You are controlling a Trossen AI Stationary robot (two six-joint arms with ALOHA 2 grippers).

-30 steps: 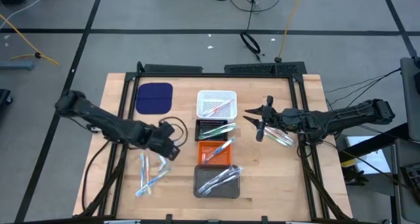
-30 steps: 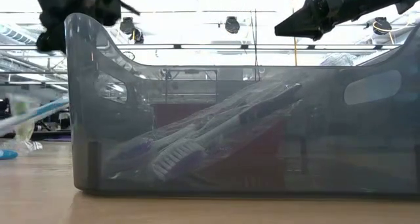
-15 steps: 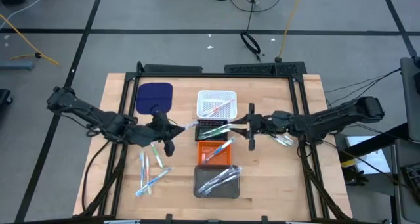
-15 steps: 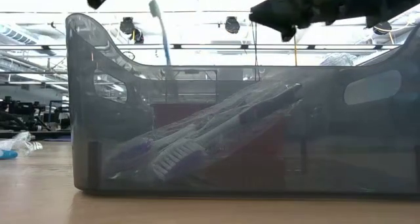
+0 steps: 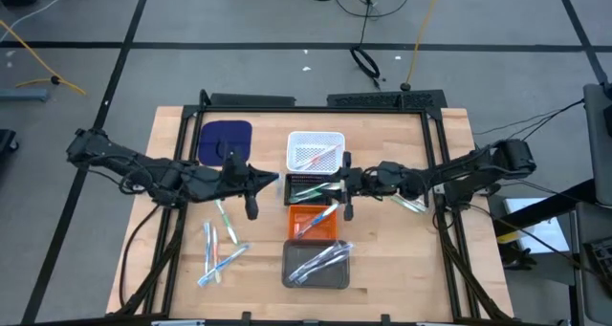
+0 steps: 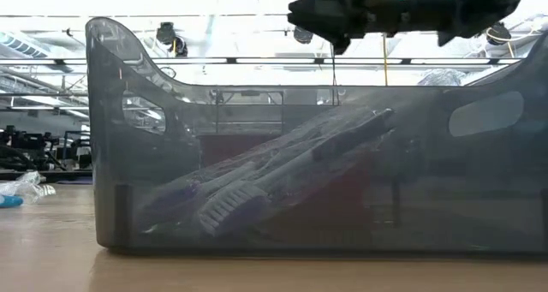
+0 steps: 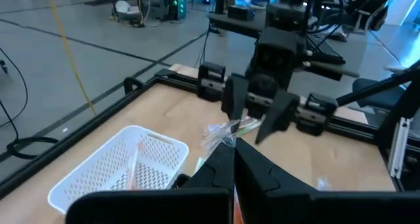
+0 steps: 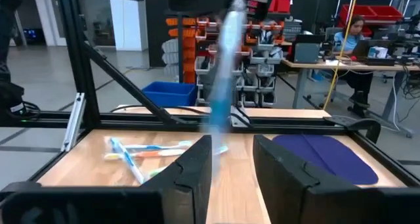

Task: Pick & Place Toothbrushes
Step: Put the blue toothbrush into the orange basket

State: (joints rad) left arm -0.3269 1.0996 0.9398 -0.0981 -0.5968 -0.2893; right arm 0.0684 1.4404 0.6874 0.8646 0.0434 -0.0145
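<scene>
High view: trays (image 5: 315,150) part-filled; left gripper (image 5: 263,181) clenched on blue toothbrush (image 8: 224,66), right gripper (image 5: 341,184) part-open, empty; loose toothbrushes (image 5: 218,242) remain at 8 o'clock.

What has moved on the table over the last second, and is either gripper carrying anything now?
The left gripper rose from the loose toothbrushes at the table's left to beside the black tray, shut on a light blue toothbrush it picked up. The right gripper moved from the table's right in over the black and orange tray, part open; nothing visibly held. Trays and blue pad stayed put.
</scene>
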